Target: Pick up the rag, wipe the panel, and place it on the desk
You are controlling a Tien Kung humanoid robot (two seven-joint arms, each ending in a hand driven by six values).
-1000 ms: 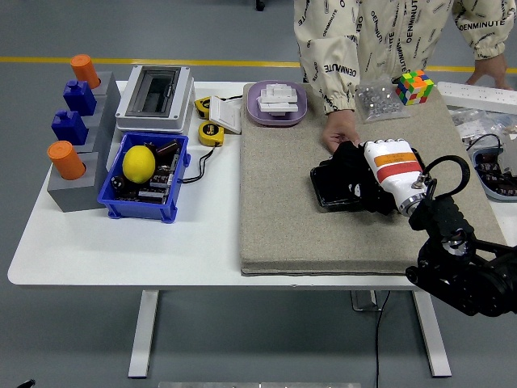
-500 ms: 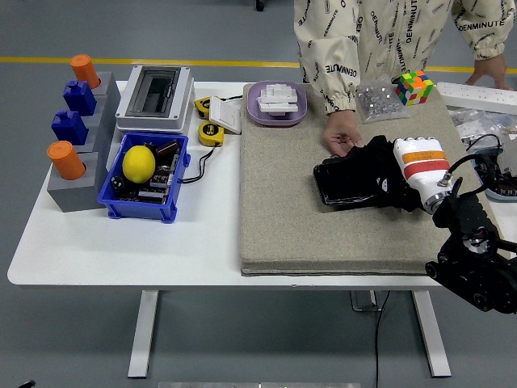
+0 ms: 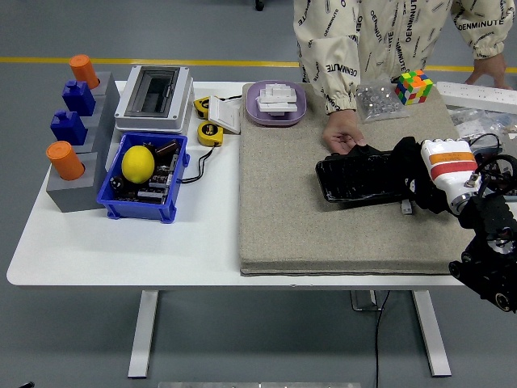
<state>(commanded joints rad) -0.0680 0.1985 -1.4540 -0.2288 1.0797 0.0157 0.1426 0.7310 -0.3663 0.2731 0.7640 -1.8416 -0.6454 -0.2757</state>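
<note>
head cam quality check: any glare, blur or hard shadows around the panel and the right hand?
Head view: even, diffuse light, soft shadows only. The black panel shows faint sheen along its top edge; the dark rag over it is hard to separate. Right hand is sharp, no motion blur. Mild wide-angle bowing at the table edges.

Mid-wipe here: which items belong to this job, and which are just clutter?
In use: black rag under the right hand; glossy black panel; person's hand at the panel's far edge.

Clutter: yellow lemon, blue bin, multicoloured puzzle cube, purple dish, yellow tape measures.

One high head view (robot's side) overlooks the table (image 3: 121, 242).
</note>
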